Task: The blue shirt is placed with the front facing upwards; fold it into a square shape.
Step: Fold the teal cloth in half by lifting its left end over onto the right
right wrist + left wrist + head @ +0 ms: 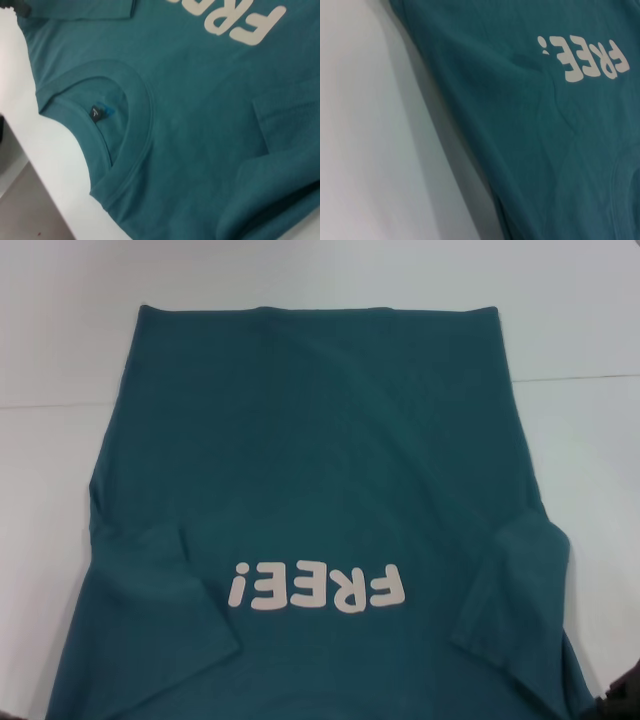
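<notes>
Looking down from the head camera, the blue shirt (310,470) is spread flat on the white worktop (60,350), front side up, with its hem at the far edge and the collar end toward the robot, running out of the bottom of the picture. The cream FREE! lettering (316,586) reads upside down from here and sits across the chest, on the part of the shirt nearest the robot. Both short sleeves are folded in over the body, one on each side of the lettering, each with its diagonal edge lying on the front panel. There's a dark bit of something right at the bottom right corner, past the shirt's right sleeve, probably part of the right arm, but I can't tell what the right gripper is doing. The left wrist camera just shows the shirt (535,140) with soft wrinkles near the lettering (585,57) and bare worktop (375,130) beside its long side edge; the left gripper isn't showing at all. The right wrist camera looks at the ribbed collar (127,135), lying flat just below the lettering (240,22), with a small dark neck label (96,114) inside it and the worktop edge just beyond the collar.
</notes>
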Controlling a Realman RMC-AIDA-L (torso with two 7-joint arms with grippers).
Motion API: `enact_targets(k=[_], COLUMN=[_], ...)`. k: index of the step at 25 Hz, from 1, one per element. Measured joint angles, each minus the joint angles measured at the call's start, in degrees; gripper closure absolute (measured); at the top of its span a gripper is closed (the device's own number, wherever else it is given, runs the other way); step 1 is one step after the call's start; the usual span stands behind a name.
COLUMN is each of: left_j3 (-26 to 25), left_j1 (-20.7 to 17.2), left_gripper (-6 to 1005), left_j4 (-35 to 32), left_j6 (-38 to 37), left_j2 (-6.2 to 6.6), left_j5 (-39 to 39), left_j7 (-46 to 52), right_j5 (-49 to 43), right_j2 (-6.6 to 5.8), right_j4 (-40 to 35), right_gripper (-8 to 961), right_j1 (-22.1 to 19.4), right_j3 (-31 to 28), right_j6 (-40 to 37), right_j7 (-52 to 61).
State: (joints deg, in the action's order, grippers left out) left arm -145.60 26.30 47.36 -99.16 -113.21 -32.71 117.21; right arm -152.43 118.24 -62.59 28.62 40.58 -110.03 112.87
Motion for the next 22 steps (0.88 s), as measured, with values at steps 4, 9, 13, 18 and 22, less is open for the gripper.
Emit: enact_targets(k=[4, 9, 13, 18, 22], left_j3=[0.3, 0.2, 0.4, 0.0, 0.0], left_j1=[-0.6, -1.0, -1.2, -1.3, -0.8], left_gripper=[969, 969, 970, 970, 970], left_j4=[0.2, 0.4, 0.4, 0.4, 0.2], left_j6=[-1.1, -2.4, -3.6, -3.6, -3.1], left_j2=[0.11, 0.67, 0.75, 0.94, 0.94], left_j5=[0.3, 0.3, 0.4, 0.4, 0.3], left_j7=[-0.6, -1.3, -2.7, -3.1, -3.2], right_j5=[-2.2, -3.4, -3.4, -3.4, -2.9], right_j2=[0.17, 0.36, 0.55, 0.63, 0.42], right_j4=[0.0, 0.0, 0.0, 0.0, 0.0], right_gripper=[918, 918, 918, 917, 917], right_j1=[0.0, -0.1, -0.2, -0.1, 0.8], right_j3=[0.6, 3.1, 5.7, 7.1, 6.3], right_j6=[-1.6, -2.5, -3.3, -3.4, -3.1], right_j7=[0.0, -0.1, -0.1, 0.0, -0.1])
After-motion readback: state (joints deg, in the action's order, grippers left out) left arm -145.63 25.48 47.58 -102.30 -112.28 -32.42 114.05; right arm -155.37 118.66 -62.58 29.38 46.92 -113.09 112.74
